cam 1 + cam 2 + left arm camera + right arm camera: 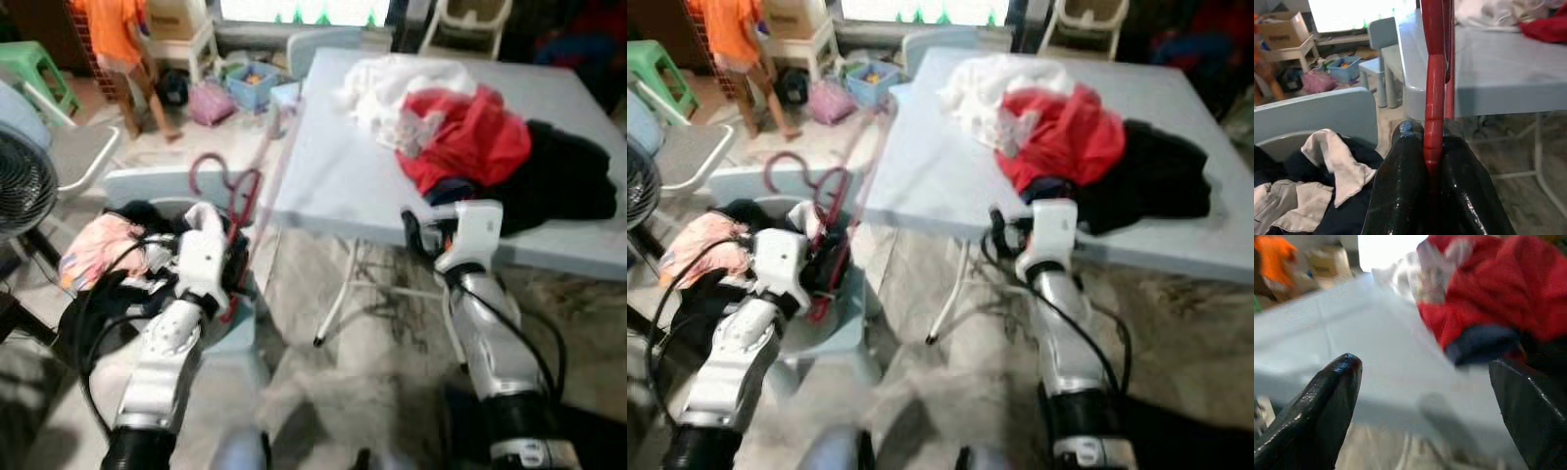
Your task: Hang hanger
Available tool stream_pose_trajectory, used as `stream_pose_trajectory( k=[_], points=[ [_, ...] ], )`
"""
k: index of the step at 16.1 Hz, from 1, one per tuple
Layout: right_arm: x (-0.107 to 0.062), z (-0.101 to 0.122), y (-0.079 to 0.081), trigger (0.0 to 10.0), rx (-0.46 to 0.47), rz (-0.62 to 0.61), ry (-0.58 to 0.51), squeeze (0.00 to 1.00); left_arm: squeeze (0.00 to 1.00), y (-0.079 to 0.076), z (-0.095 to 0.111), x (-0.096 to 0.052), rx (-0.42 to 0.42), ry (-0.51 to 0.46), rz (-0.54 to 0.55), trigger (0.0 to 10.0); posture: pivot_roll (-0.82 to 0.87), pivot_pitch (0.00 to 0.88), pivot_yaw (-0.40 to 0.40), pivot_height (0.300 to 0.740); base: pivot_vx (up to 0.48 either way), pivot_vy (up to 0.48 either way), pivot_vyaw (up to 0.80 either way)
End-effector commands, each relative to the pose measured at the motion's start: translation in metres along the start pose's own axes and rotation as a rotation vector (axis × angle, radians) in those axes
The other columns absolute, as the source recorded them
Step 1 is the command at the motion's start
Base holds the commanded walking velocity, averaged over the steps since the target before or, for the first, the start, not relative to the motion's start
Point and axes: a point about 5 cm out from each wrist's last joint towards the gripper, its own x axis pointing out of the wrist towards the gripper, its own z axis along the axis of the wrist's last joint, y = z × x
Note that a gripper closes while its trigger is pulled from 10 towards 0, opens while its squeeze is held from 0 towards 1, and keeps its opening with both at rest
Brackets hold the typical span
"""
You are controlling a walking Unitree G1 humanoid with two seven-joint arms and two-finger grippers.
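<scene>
A red plastic hanger [242, 196] stands upright over the chair of clothes on my left, its hook [204, 163] out to the left. My left gripper [1432, 136] is shut on the hanger's lower bar, with a black finger on each side of it. My right gripper [1422, 363] is open with nothing between its fingers. It hovers at the near edge of the light blue table [333, 176], facing the clothes pile. That pile holds a red garment [460, 137], a white one [402, 83] and a black one [563, 176].
A light blue chair [147, 184] heaped with clothes [93, 245] stands by my left arm. A fan [20, 181] is at the far left. A person in orange [113, 39], a green stool [34, 69] and small bins [250, 83] are farther back.
</scene>
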Motion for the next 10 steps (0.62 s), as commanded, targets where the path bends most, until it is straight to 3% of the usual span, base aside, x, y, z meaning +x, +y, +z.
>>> stream_pose_trajectory(
  k=[1, 4, 5, 7, 10],
  points=[
    [0.001, 0.000, -0.004, 10.0, -0.011, -0.019, -0.007, 0.00, 0.00, 0.000, 0.003, 0.001, 0.012, -0.011, -0.002, 10.0, 0.02, 0.038, -0.054, 0.740, 0.000, 0.000, 0.00],
    [0.002, -0.008, -0.006, 10.0, -0.024, -0.051, 0.007, 0.00, 0.00, 0.001, 0.002, 0.001, 0.024, -0.004, -0.010, 10.0, 0.04, 0.034, -0.036, 0.740, 0.000, 0.000, 0.00],
    [0.007, -0.001, 0.001, 10.0, -0.048, -0.010, -0.029, 0.00, 0.00, 0.003, 0.001, 0.000, 0.054, 0.013, -0.040, 10.0, 0.03, 0.031, -0.016, 0.740, 0.000, 0.000, 0.00],
    [0.012, 0.008, 0.009, 10.0, -0.161, 0.057, -0.072, 0.00, 0.00, 0.004, -0.001, -0.001, 0.053, 0.039, -0.094, 10.0, 0.03, 0.036, -0.012, 0.740, 0.000, 0.000, 0.00],
    [0.022, 0.020, 0.002, 10.0, -0.225, 0.249, -0.085, 0.00, 0.00, 0.001, -0.011, -0.015, 0.095, 0.165, -0.385, 10.0, 0.03, 0.041, -0.015, 0.740, 0.000, 0.000, 0.00]
  ],
)
